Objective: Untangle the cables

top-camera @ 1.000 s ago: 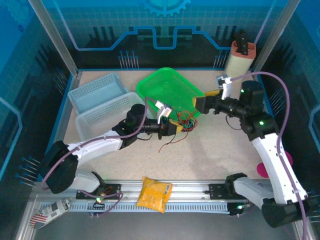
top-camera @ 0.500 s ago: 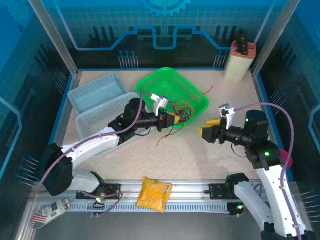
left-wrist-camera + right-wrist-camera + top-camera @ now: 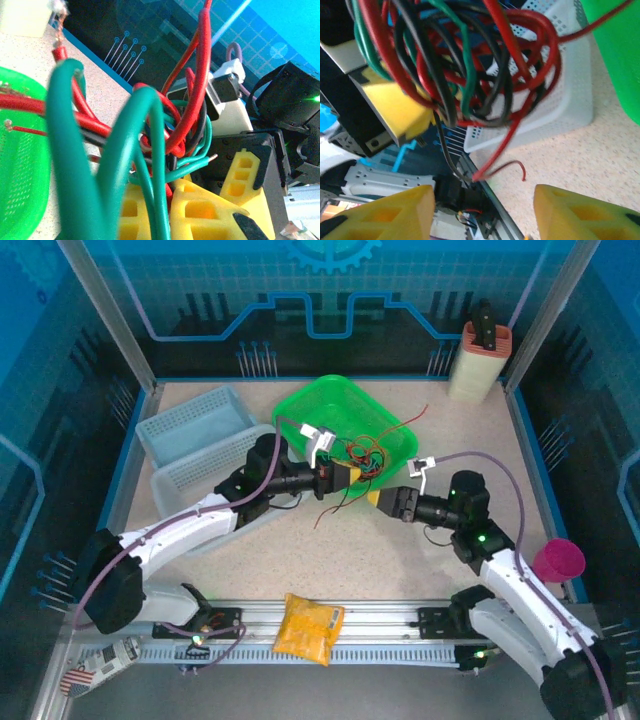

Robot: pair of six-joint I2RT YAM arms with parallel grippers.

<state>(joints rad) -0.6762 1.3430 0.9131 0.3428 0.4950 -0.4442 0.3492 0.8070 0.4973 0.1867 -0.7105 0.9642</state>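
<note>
The cables (image 3: 366, 456) are a knot of red, green and black wires hanging at the front edge of the green basket (image 3: 345, 405). My left gripper (image 3: 347, 474) is shut on this knot; in the left wrist view its yellow fingers (image 3: 215, 210) pinch the cables (image 3: 150, 130) between them. My right gripper (image 3: 376, 498) sits just right of and below the knot, pointing at it. From the right wrist, the cables (image 3: 470, 65) hang above my right gripper (image 3: 482, 215), which is open with nothing between its fingertips. One red end trails over the basket's far rim.
Two pale blue baskets (image 3: 195, 445) lie behind my left arm; the nearer one's white side (image 3: 560, 105) shows behind the knot. A beige container (image 3: 480, 360) stands back right, a pink cup (image 3: 558, 560) at the right edge, and a yellow bag (image 3: 308, 628) on the front rail.
My right arm has swung from the back right beside the green basket down to the centre, close to the knot, and its jaws have narrowed. The left gripper keeps its hold, shifted slightly.
</note>
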